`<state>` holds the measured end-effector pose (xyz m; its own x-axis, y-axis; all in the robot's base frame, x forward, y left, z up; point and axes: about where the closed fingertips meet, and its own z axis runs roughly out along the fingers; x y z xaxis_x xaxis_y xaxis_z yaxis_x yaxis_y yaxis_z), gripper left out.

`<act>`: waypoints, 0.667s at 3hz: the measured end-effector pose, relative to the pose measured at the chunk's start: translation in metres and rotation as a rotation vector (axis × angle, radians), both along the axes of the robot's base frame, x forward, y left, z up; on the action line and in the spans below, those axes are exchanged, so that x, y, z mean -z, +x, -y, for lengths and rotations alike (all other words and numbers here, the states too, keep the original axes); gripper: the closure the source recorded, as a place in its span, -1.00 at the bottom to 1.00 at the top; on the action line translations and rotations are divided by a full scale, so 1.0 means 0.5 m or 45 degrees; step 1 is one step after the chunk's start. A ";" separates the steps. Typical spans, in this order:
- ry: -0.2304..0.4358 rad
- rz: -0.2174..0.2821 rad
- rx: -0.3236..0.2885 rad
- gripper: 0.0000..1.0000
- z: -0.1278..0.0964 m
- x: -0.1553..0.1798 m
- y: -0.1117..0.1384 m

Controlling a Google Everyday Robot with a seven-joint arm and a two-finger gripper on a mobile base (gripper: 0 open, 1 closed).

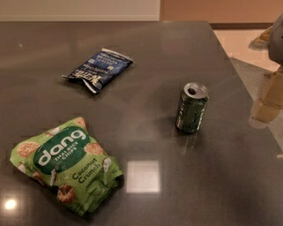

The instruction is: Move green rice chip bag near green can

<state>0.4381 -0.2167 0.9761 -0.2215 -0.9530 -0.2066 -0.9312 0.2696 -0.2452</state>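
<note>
The green rice chip bag [66,169] lies flat on the dark table at the front left, its "dang" oval facing up. The green can [192,107] stands upright right of the table's middle, its silver top showing. The bag is well apart from the can, to its lower left. My gripper [272,98] shows as beige parts under a grey arm piece at the right edge, beyond the table's right side. It is to the right of the can, far from the bag, and holds nothing that I can see.
A small dark blue packet [99,69] lies at the back, left of centre. The dark table [146,140] has its right edge running diagonally past the can. Light floor [240,41] lies beyond it, and a wall runs along the back.
</note>
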 end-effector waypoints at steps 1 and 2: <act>0.003 0.000 -0.006 -1.00 -0.004 -0.008 0.000; 0.034 -0.025 -0.050 -1.00 -0.045 -0.022 0.010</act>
